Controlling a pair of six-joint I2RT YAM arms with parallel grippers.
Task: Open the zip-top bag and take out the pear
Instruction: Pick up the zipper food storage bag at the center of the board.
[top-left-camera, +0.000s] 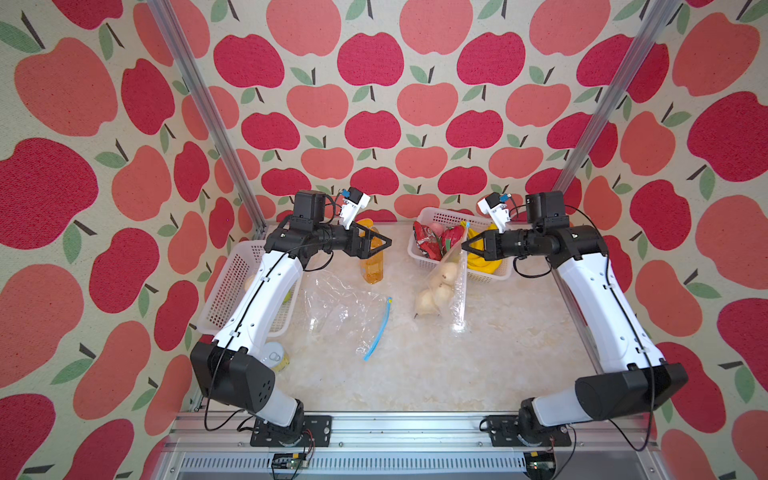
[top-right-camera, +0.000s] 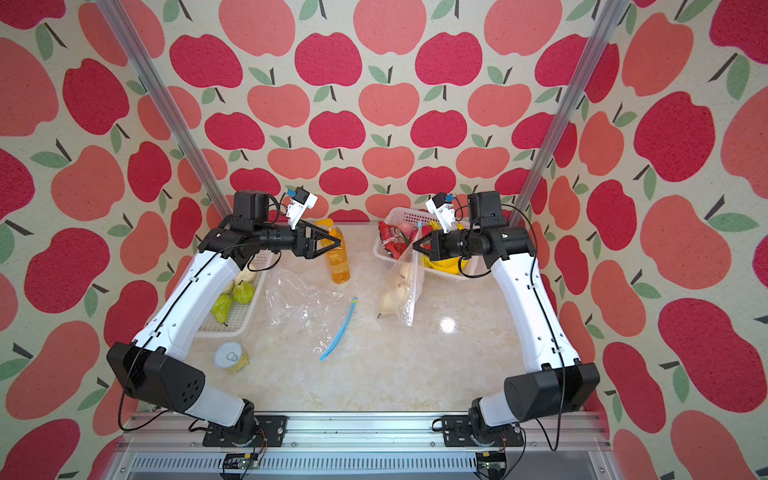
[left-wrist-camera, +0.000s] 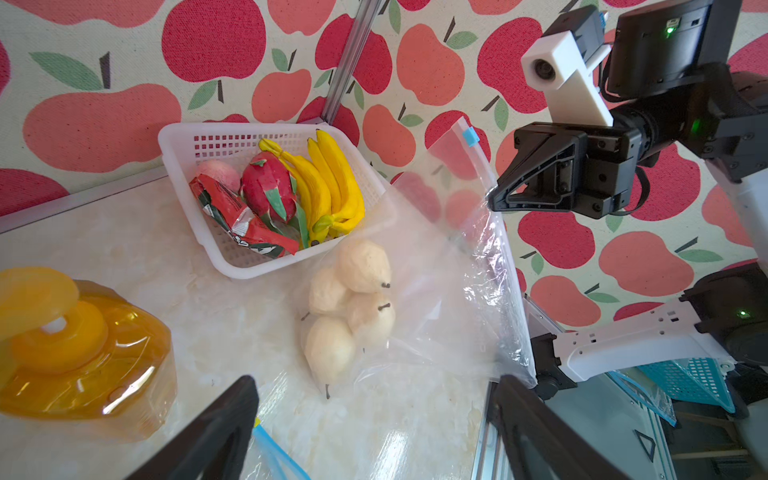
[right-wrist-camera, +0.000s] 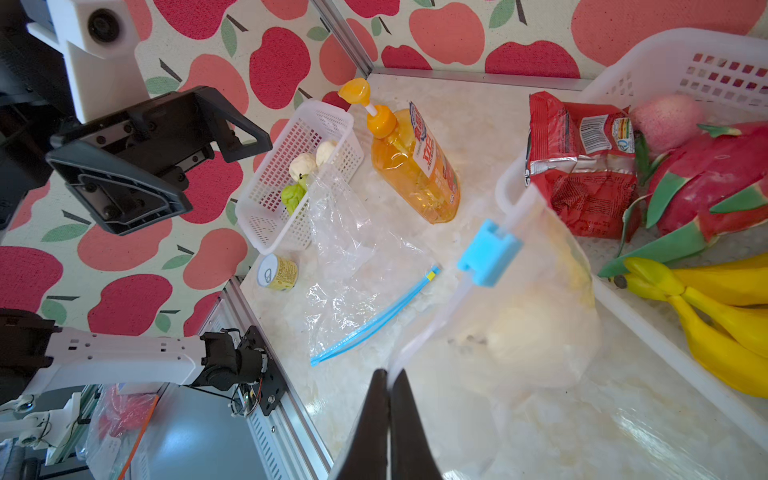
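1. The pears (left-wrist-camera: 361, 299), pale and four in number, are bunched inside the clear zip-top bag (left-wrist-camera: 436, 291), whose lower end rests on the marble table (top-left-camera: 415, 374).
2. Its blue slider (right-wrist-camera: 489, 253) sits at the raised corner; whether the seal is parted I cannot tell.
3. The right gripper (right-wrist-camera: 388, 374) is pinched tight on the bag's zip edge, holding it up.
4. The left gripper (top-left-camera: 382, 243) is spread wide and empty, apart from the bag.
5. Just beside the bag, a white basket (top-left-camera: 436, 212) holds bananas (left-wrist-camera: 332, 183), a dragon fruit (left-wrist-camera: 268, 187) and a red snack packet (left-wrist-camera: 237, 212).
6. An orange pump bottle (top-left-camera: 374, 266) and an empty bag (top-left-camera: 340, 311) lie nearby.
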